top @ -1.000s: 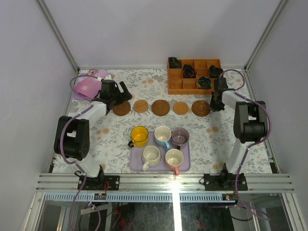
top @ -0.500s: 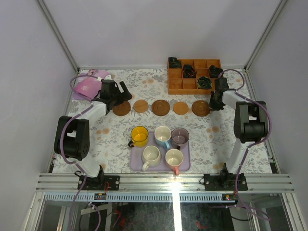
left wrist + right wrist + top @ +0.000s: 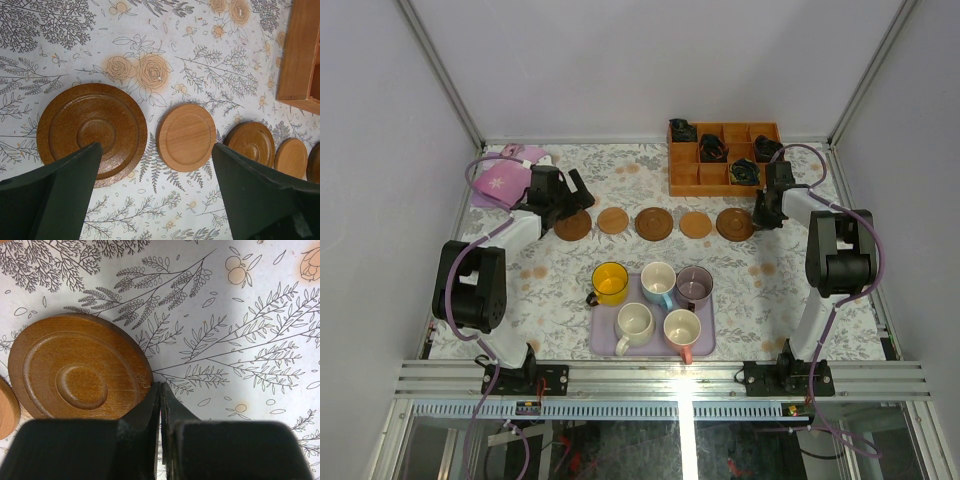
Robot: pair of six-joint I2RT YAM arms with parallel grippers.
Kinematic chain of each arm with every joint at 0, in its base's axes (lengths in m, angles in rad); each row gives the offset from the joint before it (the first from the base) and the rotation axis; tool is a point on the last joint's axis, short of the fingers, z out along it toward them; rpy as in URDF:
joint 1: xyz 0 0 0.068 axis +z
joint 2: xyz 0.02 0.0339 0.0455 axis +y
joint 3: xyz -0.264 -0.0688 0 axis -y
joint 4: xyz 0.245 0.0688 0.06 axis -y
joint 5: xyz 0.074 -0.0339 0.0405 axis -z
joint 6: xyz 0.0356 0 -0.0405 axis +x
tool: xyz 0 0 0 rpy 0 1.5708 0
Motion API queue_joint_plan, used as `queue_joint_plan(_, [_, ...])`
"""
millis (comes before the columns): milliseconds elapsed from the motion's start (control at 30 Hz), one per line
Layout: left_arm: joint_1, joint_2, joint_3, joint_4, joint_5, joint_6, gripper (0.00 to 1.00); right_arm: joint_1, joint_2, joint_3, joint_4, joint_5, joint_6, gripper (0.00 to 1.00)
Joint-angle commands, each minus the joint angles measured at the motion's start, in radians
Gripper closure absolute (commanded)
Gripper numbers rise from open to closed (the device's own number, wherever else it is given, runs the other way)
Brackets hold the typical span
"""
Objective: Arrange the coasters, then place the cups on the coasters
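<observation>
Five coasters lie in a row across the table's middle: a dark one [image 3: 573,226], a tan one [image 3: 612,220], a dark one [image 3: 654,223], a tan one [image 3: 696,224] and a dark one [image 3: 735,224]. My left gripper [image 3: 582,195] hangs open above the left pair, its jaws astride the dark coaster [image 3: 92,132] and the tan coaster [image 3: 186,136]. My right gripper [image 3: 160,386] is shut and empty, its tips against the right rim of the rightmost coaster [image 3: 80,370]. The yellow [image 3: 610,282], blue [image 3: 658,282], purple [image 3: 694,286], cream [image 3: 634,325] and pink [image 3: 681,330] cups stand together at the front.
A lavender tray [image 3: 603,346] carries all five cups, and the yellow one stands at its left corner. An orange-brown compartment box [image 3: 684,178] with dark items sits at the back right. A pink cloth [image 3: 503,178] lies at the back left.
My right gripper has edged slightly left against the rightmost coaster, which has slid a little left with it. The left arm has not moved.
</observation>
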Motion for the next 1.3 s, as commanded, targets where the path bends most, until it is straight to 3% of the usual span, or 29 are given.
queue_joint_plan(0, [-0.001, 0.013, 0.03, 0.028, -0.004, -0.003, 0.09, 0.012, 0.026, -0.007, -0.02, -0.003, 0.0, 1.0])
queue_joint_plan(267, [-0.002, 0.007, 0.035, 0.023, -0.003, 0.005, 0.08, 0.013, -0.039, -0.024, -0.05, 0.113, 0.039, 1.0])
queue_joint_plan(700, [-0.001, -0.024, 0.049, 0.02, -0.028, 0.05, 0.08, 0.012, -0.305, -0.037, -0.113, 0.286, 0.017, 0.98])
queue_joint_plan(933, [-0.001, -0.057, 0.066, 0.006, -0.072, 0.097, 0.06, 0.01, -0.434, 0.0, -0.001, 0.367, -0.051, 0.73])
queue_joint_plan(1267, [0.019, -0.135, 0.048, 0.008, -0.123, 0.158, 0.03, -0.027, -0.544, -0.036, 0.191, 0.384, -0.009, 0.13])
